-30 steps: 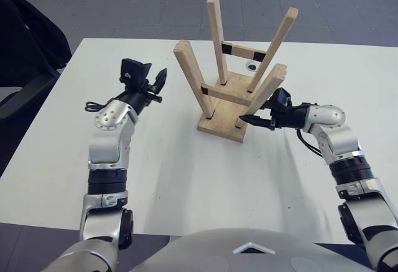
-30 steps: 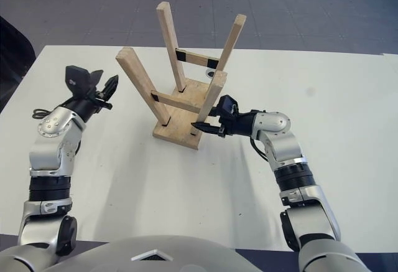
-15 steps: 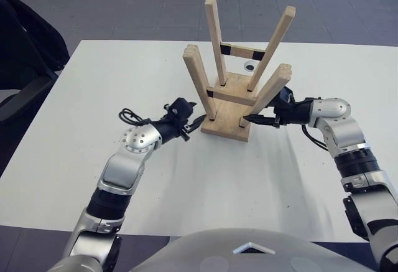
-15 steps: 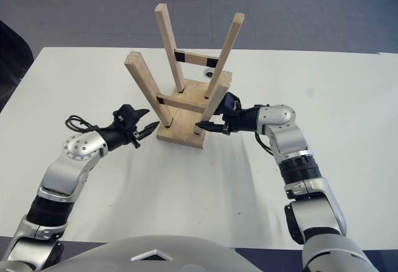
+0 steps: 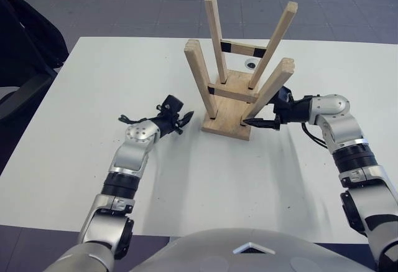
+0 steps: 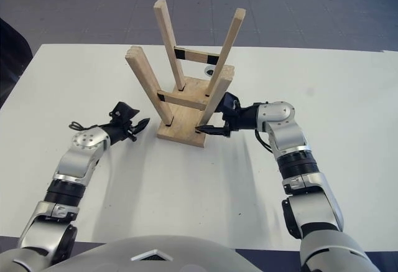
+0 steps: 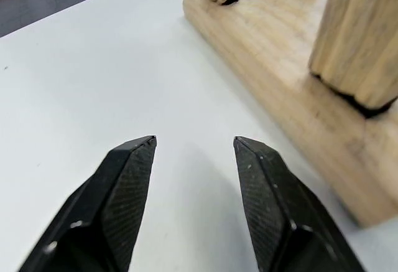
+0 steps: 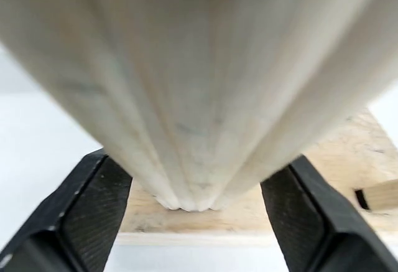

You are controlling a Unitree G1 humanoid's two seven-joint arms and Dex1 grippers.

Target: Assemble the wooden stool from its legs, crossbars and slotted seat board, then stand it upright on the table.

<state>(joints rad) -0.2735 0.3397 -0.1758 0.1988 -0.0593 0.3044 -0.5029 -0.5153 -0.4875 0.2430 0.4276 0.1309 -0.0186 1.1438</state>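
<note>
The left arm has dropped from its raised spot out at the left and swung in low, and now the left hand sits down on the worktop just beside the left edge of the seat board, a shade farther off than half a second ago. The right arm has barely shifted, and the stool sits almost where it was.

The stool is built and standing upside down near the middle of the worktop. The seat board lies flat, all four legs point up and splay outward, and the crossbars tie them together.

The right hand is parked at the foot of the near right leg. Its fingers are spread and straddle the leg where it enters the board. From the wrist view there looks to be daylight either side at the tips, so I'd call that a brace and not a clamp.

The left hand is parted too, with nothing between its fingers but bare worktop, and it points at the board's edge.

My read is that assembly is finished and only the flip is left. One hand low on each side of the seat looks like a setup to take hold of the stool and turn it onto its feet. Those splayed legs make it top-heavy to tip, so a grip on both sides makes sense.
</note>
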